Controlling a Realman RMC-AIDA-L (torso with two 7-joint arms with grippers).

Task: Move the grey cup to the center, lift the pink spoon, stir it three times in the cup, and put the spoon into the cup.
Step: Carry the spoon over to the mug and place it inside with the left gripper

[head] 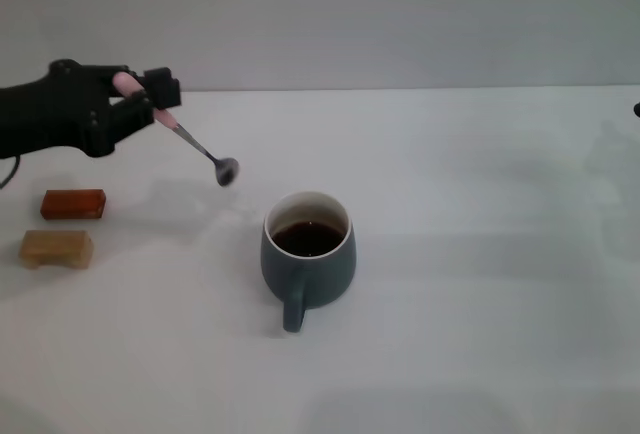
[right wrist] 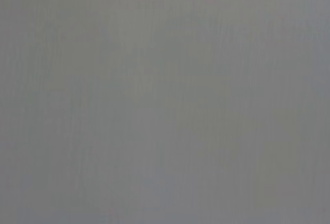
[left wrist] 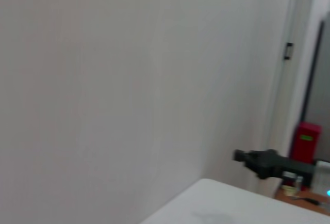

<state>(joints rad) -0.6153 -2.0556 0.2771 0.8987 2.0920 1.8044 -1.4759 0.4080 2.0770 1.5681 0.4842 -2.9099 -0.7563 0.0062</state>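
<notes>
The grey cup [head: 309,258] stands near the middle of the white table [head: 480,284], handle toward me, with dark brown liquid inside. My left gripper [head: 148,102] is at the far left, raised above the table, shut on the pink handle of the pink spoon [head: 198,148]. The spoon slants down to the right, its silver bowl in the air up and to the left of the cup, apart from it. My right gripper is only a dark tip at the right edge of the head view [head: 636,109], and shows farther off in the left wrist view [left wrist: 242,155]. The right wrist view shows only blank grey.
A reddish-brown block [head: 73,203] and a tan block [head: 57,248] lie at the table's left edge, below my left arm. A grey wall runs behind the table. A red object [left wrist: 305,140] stands beyond the table's right side.
</notes>
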